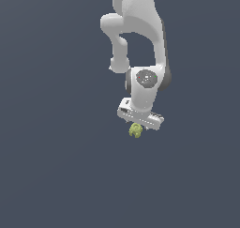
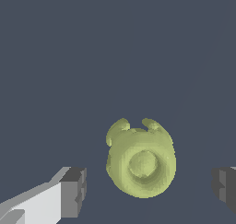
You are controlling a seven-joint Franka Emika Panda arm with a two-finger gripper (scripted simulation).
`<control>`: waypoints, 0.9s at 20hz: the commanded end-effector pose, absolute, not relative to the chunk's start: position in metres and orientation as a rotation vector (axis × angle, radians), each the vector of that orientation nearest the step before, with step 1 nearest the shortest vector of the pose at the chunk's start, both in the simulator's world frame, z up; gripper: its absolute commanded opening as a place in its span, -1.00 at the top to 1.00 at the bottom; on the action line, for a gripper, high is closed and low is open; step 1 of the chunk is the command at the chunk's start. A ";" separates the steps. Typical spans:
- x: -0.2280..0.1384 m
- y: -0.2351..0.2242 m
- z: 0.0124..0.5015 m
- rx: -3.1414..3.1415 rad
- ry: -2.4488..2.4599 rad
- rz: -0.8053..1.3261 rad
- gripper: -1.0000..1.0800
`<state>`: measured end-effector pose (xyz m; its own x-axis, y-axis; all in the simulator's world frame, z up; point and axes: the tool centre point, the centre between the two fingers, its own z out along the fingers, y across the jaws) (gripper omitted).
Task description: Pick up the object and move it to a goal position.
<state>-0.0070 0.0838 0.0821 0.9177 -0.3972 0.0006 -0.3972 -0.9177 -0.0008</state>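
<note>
The object (image 1: 135, 130) is a tiny knobbly olive-green lump lying on the dark grey surface, just below the white gripper's hand in the exterior view. In the wrist view the object (image 2: 140, 158) is round with two small knobs and sits between the two fingers, touching neither. The gripper (image 2: 150, 186) is open: one dark fingertip pad (image 2: 73, 191) stands on one side of the object and the other pad (image 2: 225, 186) on the opposite side, each with a gap to it. In the exterior view the fingers are hidden behind the hand (image 1: 139, 115).
The white arm (image 1: 136, 30) comes down from the top of the exterior view. Plain dark grey ground (image 1: 56, 166) surrounds the object on all sides. No goal marker shows.
</note>
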 end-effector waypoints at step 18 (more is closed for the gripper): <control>-0.007 0.084 0.040 -3.075 0.642 0.000 1.00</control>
